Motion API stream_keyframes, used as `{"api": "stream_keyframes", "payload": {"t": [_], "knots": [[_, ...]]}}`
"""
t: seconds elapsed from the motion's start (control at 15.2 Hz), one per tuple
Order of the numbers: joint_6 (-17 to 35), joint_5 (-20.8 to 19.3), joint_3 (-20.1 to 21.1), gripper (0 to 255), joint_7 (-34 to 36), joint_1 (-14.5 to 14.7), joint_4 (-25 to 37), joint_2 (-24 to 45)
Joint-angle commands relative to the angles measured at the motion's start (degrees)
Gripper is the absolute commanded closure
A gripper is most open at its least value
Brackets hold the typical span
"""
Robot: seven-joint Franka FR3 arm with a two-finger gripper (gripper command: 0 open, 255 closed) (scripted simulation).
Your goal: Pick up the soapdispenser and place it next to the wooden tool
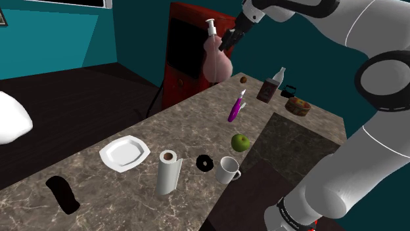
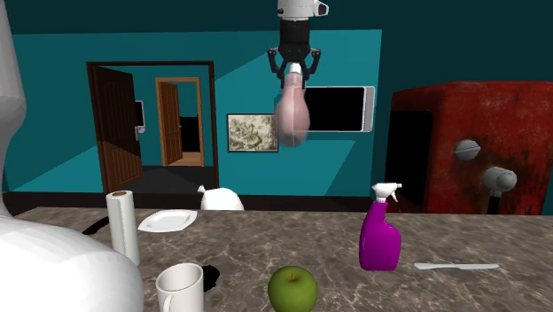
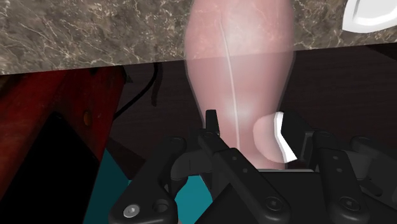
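Observation:
A pale pink, see-through soap dispenser (image 1: 217, 62) with a white pump (image 1: 211, 27) hangs in the air over the far end of the marble counter (image 1: 131, 197), in front of a red cabinet (image 1: 190, 52). My gripper (image 1: 230, 41) is shut on its upper part. The second exterior view shows the gripper (image 2: 292, 71) pointing down with the dispenser (image 2: 291, 115) dangling high above the counter. In the wrist view the dispenser (image 3: 238, 63) stretches away from the gripper (image 3: 254, 153). A flat white utensil (image 2: 456, 265) lies on the counter beside a purple spray bottle (image 2: 381, 235).
On the counter stand the purple spray bottle (image 1: 234, 110), a green apple (image 1: 240, 142), a white mug (image 1: 228, 170), a paper towel roll (image 1: 167, 172), a white plate (image 1: 123, 153) and a black ring (image 1: 205, 162). A bottle (image 1: 279, 77), brown box (image 1: 266, 90) and bowl (image 1: 298, 105) sit at the far end.

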Motion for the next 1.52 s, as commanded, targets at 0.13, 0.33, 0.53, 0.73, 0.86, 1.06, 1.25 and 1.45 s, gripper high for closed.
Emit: {"api": "stream_keyframes", "payload": {"t": [0.13, 0.33, 0.53, 0.73, 0.86, 1.06, 1.25, 1.45], "knots": [[-3.37, 0.1, -0.11, 255, 0.51, -0.09, 4.69, 1.22], [-3.09, -1.33, 1.31, 255, 3.42, 1.29, 3.05, -0.7], [-1.78, -3.31, 3.61, 255, 7.73, 3.23, -0.36, -3.51], [-0.8, -5.04, 6.07, 255, 12.08, 4.95, -2.99, -5.71], [-0.3, -6.08, 7.79, 255, 15.0, 6.0, -4.34, -6.87], [0.24, -7.52, 10.41, 255, 19.41, 7.54, -5.81, -8.13], [0.56, -8.88, 13.07, 255, 23.84, 9.03, -6.62, -8.85], [0.66, -10.23, 15.78, 255, 28.29, 10.49, -6.78, -9.02]]}}
